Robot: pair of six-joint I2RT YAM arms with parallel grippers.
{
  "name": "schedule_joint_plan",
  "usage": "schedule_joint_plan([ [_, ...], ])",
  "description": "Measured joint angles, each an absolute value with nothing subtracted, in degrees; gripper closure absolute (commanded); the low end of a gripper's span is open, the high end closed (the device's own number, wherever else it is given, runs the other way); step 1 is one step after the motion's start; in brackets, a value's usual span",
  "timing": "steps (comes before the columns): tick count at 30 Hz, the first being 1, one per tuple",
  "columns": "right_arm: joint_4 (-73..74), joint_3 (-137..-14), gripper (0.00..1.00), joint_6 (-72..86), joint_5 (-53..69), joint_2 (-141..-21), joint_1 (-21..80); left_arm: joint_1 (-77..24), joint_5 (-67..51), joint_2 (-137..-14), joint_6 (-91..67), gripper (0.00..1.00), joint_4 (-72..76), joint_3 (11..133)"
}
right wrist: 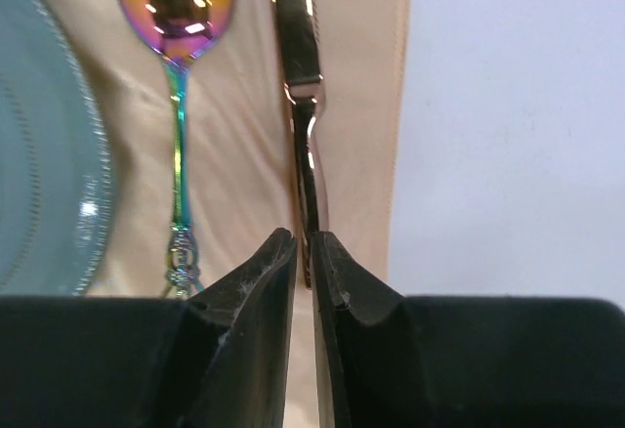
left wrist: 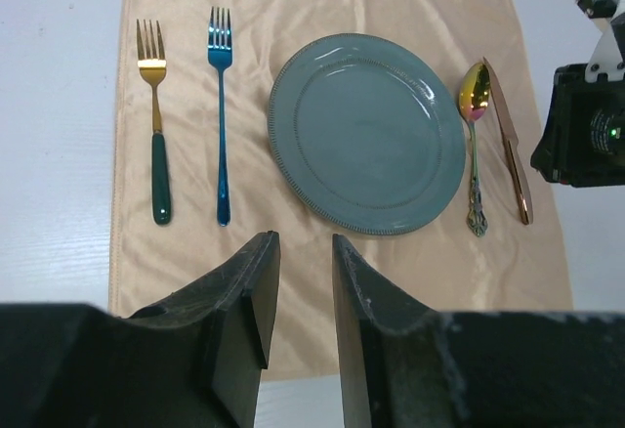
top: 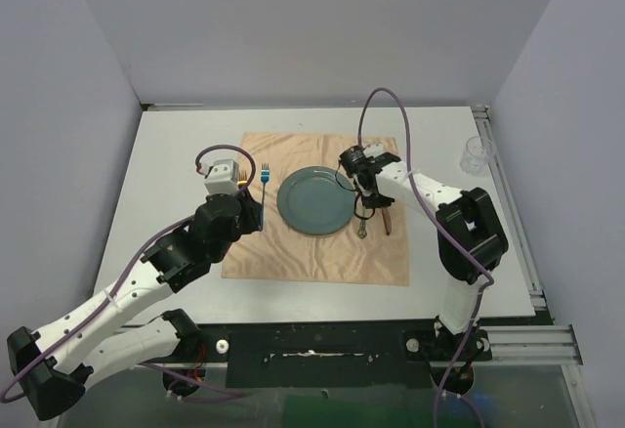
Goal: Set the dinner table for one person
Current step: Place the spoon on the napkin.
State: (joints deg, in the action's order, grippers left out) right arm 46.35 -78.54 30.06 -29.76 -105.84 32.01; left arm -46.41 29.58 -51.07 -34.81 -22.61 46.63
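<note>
Large flat white table (top: 176, 154) with aluminium rails: it carries the whole setting, with a round grey-blue ceramic plate (top: 314, 200) near its middle. You won't grip the table itself. It looks rigid and fixed, with a smooth and probably slick top, so pieces may skate on it. A wrinkled peach-orange square cloth (top: 293, 257) lies under the plate. It is soft and likely to bunch if you drag anything across it.

Left of the plate: a blue metal fork (left wrist: 222, 115) just beside it, then a gold fork with dark green handle (left wrist: 154, 125). Right of the plate: an iridescent metal spoon (left wrist: 474, 125), then a rose-gold table knife (left wrist: 510, 145).

Clear drinking glass (top: 476, 155): well apart from the plate, far right, off the cloth and by the rail. It seems the one piece left to bring in. It looks light, fragile and slippery, so take it round the wall at mid-height and squeeze gently.

Your left hand (left wrist: 303, 242): on the left side of the plate, fingers parted, nothing between them.

Your right hand (right wrist: 304, 242): right of the plate at the knife's handle end, jaws almost together with a thin slit. It is not pinching the handle but sits just clear of it.
</note>
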Motion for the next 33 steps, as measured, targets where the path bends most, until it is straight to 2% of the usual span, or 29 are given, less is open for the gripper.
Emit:
schedule_joint_plan([
  [14, 44.18, -67.16, 0.83, 33.91, -32.8, -103.26, 29.45, -46.41, 37.41, -51.42, -34.3, 0.73, -26.85, 48.4],
  [22, 35.16, -66.35, 0.82, 30.48, -28.29, -103.13, 17.28, -46.41, 42.92, -55.51, -34.41, 0.73, -26.94, 49.17],
  [27, 30.83, -72.34, 0.81, 26.81, -21.41, -103.7, 8.6, -46.41, 42.94, -56.95, -35.27, 0.73, -26.89, 49.65],
  [33, 26.92, -86.48, 0.78, 23.29, -16.36, -110.3, 6.28, -46.41, 42.39, -55.94, -36.73, 0.73, -26.89, 49.65],
])
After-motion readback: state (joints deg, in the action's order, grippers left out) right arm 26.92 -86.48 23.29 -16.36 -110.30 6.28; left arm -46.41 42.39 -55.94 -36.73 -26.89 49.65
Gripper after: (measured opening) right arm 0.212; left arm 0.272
